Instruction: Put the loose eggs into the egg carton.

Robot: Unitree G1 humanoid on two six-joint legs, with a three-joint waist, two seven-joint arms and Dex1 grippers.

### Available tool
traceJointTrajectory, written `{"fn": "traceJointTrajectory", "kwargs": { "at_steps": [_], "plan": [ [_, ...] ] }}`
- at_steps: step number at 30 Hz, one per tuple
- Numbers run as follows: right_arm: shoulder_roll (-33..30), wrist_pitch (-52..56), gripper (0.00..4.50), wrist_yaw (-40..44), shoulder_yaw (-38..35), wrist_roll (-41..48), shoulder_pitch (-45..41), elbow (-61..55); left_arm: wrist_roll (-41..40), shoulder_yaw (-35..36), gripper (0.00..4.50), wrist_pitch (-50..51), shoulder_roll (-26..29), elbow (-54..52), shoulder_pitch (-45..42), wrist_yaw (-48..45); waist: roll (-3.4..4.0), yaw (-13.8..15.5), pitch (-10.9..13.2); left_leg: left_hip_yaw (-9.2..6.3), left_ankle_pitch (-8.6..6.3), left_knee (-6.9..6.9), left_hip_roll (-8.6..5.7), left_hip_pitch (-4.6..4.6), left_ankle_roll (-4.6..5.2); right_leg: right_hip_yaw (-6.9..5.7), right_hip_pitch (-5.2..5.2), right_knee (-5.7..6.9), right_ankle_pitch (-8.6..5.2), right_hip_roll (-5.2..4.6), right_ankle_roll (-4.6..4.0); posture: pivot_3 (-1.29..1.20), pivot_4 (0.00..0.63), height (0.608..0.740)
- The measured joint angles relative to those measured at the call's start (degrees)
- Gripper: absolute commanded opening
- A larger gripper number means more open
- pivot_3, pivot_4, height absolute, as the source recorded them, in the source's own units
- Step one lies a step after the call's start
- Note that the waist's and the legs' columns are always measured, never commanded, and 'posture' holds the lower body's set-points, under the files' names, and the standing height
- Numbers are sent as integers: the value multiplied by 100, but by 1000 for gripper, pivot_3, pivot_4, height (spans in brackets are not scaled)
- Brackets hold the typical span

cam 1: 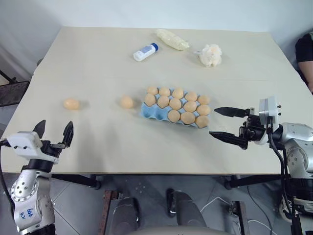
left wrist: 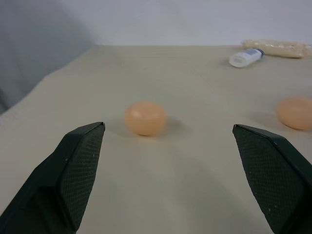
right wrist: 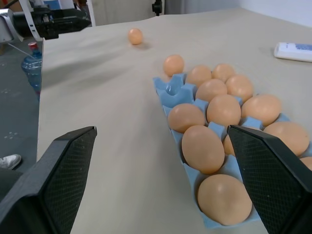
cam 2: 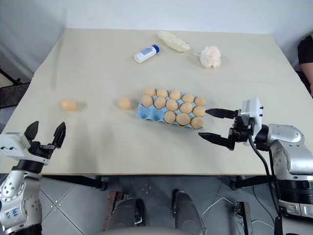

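Note:
Two loose eggs lie on the table: one [cam 1: 71,104] far left and one [cam 1: 126,102] just left of the egg carton [cam 1: 146,111]. The light blue carton holds several tan eggs, and its near-left cups are empty. My left gripper [cam 1: 54,133] hangs open at the table's front-left edge, short of the far-left egg [left wrist: 145,118], which sits between its spread fingers in the left wrist view. My right gripper [cam 1: 222,124] is open and empty, pointing left just right of the carton [right wrist: 171,91].
A white bottle with a blue cap [cam 1: 145,52], a pale yellow lumpy bag [cam 1: 172,39] and a white fluffy wad [cam 1: 211,55] lie at the back of the table. A person's dark sleeve [cam 1: 305,54] shows at the far right edge.

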Motion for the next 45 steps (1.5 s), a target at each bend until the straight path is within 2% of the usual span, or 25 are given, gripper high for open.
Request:
{"fn": "traceJointTrajectory", "kwargs": {
  "at_steps": [5, 11, 13, 15, 20, 23, 28, 33, 36, 40, 41, 45],
  "plan": [
    [0, 0, 4500, 45, 65, -3, -42, 27, -4, -76, 4476, 171, 4, -12, -224, 220, -1, 2, 0, 0, -1, -4, 0, 0, 1, -2, 0, 0, 8, 1, 14, 0, 150, 740],
    [2, -1, 4500, 31, 69, -3, 5, 6, 19, -366, 4476, 639, 251, -13, -990, 553, -1, 3, -1, 3, -1, -4, 1, -1, 1, -6, 0, 4, 18, 4, 32, 0, 150, 740],
    [2, -2, 4500, 6, 62, -2, 44, -11, 37, -446, 4476, 744, 370, 28, -1264, 625, -1, -6, -1, 4, -1, -7, 2, 1, 1, -4, 0, 4, 46, 4, 81, 0, 150, 740],
    [4, -2, 4500, -31, 59, 0, 107, -32, 114, -498, 4476, 956, 468, 178, -1596, 788, -1, -4, -1, 7, -1, -7, 2, 0, 0, -8, -1, 5, 47, 6, 82, 0, 150, 740],
    [18, -1, 4500, -127, 52, 4, 200, -117, 397, -538, 4476, 1902, 927, 1278, -2618, 1401, -1, -4, -1, 12, 2, -7, 3, 1, 0, -11, -3, 10, 46, 8, 81, 0, 150, 740],
    [19, -1, 4500, -170, 53, 4, 213, -146, 577, -754, 4476, 2159, 1113, 2015, -3056, 1423, -1, 5, -1, 16, 9, -7, 2, -2, 12, -19, -3, 9, 47, 7, 82, 0, 150, 740],
    [21, 3, 4500, -196, 56, 7, 216, -219, 864, -1120, 4476, 2214, 1348, 3379, -3836, 1248, -1, 13, -1, 14, 8, -15, 3, -7, 10, -27, -6, 3, 46, 6, 81, 0, 150, 740],
    [18, 46, 4500, -301, 40, 9, 314, -265, 1003, -1336, 4476, 2234, 1357, 4124, -4245, 1066, -2, 12, -1, 18, 7, -22, 5, -9, 12, -33, -11, 0, 45, 5, 80, 0, 150, 740],
    [15, 109, 4500, -350, 29, 13, 397, -326, 1047, -1391, 3891, 2264, 1357, 4367, -4351, 997, -2, -3, -1, 24, 7, -23, 6, -8, 12, -31, -14, 2, 45, 6, 80, 0, 150, 740],
    [12, 126, 4500, -410, -13, 15, 447, -368, 1054, -1395, 2650, 2342, 1357, 4420, -4351, 1003, -2, 4, 0, 23, 7, -18, 7, -8, 11, -31, -15, 7, 45, 6, 80, 0, 150, 740],
    [12, 127, 4500, -423, -35, 15, 453, -404, 1053, -1392, 2465, 2358, 1357, 4419, -4351, 1004, -2, 8, 0, 23, 6, -17, 6, -8, 10, -31, -15, 8, 45, 5, 80, 0, 150, 740],
    [12, 132, 4500, -444, -100, 17, 477, -465, 1057, -1388, 2365, 2366, 1356, 4404, -4343, 1010, -2, 9, -1, 23, -5, -15, 4, -8, -9, -30, -14, 10, 45, 3, 80, 0, 150, 740]
  ]
}}
